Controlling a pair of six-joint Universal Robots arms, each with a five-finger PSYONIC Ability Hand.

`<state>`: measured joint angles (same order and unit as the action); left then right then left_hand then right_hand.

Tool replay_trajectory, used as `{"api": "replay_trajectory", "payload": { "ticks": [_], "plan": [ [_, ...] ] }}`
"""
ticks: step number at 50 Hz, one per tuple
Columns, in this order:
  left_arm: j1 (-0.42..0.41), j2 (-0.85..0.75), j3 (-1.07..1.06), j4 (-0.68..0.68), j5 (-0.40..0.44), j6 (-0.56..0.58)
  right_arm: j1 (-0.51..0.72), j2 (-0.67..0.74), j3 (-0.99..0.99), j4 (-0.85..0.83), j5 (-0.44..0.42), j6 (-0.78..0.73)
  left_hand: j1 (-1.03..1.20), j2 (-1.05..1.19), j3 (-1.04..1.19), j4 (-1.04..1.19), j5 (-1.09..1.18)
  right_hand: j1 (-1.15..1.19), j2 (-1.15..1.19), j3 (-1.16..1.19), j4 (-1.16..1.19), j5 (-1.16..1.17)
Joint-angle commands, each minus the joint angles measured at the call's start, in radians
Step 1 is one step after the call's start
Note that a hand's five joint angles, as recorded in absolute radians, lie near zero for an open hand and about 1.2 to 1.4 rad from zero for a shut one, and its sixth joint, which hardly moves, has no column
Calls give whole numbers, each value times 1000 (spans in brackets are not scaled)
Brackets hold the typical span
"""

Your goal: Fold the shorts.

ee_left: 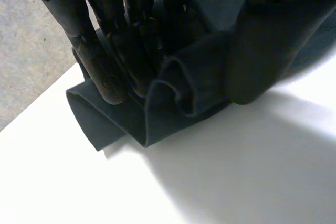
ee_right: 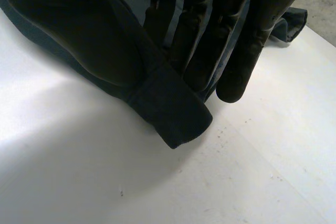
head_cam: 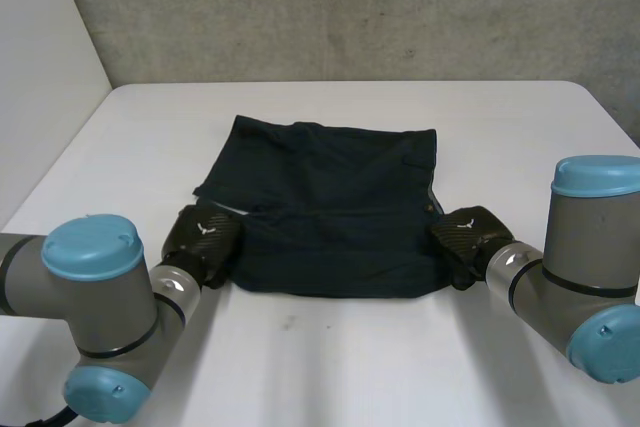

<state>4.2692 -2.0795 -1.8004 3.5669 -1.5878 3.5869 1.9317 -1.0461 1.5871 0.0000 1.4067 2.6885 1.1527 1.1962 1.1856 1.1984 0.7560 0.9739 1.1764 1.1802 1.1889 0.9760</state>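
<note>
Dark navy shorts (head_cam: 325,207) lie flat in the middle of the white table (head_cam: 330,357). My left hand (head_cam: 202,237) is at their near left corner. Its fingers (ee_left: 110,40) and thumb pinch a bunched fold of the shorts (ee_left: 178,98) between them. My right hand (head_cam: 470,237) is at the near right corner. There its thumb (ee_right: 79,40) and fingers (ee_right: 231,51) pinch the hemmed edge of the shorts (ee_right: 173,114).
A grey wall (head_cam: 350,7) rises behind the table's far edge. A paler wall (head_cam: 40,67) stands at the left. Bare table lies in front of the shorts and on both sides of them.
</note>
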Motion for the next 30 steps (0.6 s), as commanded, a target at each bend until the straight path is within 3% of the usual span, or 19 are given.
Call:
{"api": "replay_trajectory", "payload": {
  "ticks": [1, 11, 16, 30],
  "plan": [
    [1, 41, -7, -3, 5, 1, 1, 0, -1, 0, -2, 1, 244, 200, 211, 198, 466, 422, 220, 216, 207, 246],
    [21, 39, -11, -19, 2, 6, 1, -3, -1, 5, -3, -1, 244, 200, 211, 198, 466, 422, 220, 216, 207, 246],
    [21, 114, -40, -109, -5, 33, 4, -25, 2, 34, -2, -38, 244, 200, 211, 198, 466, 422, 220, 216, 207, 246],
    [21, 619, -213, -747, 5, 39, 0, -308, 119, 368, 15, -426, 244, 200, 211, 198, 466, 422, 220, 216, 207, 246]
  ]
}}
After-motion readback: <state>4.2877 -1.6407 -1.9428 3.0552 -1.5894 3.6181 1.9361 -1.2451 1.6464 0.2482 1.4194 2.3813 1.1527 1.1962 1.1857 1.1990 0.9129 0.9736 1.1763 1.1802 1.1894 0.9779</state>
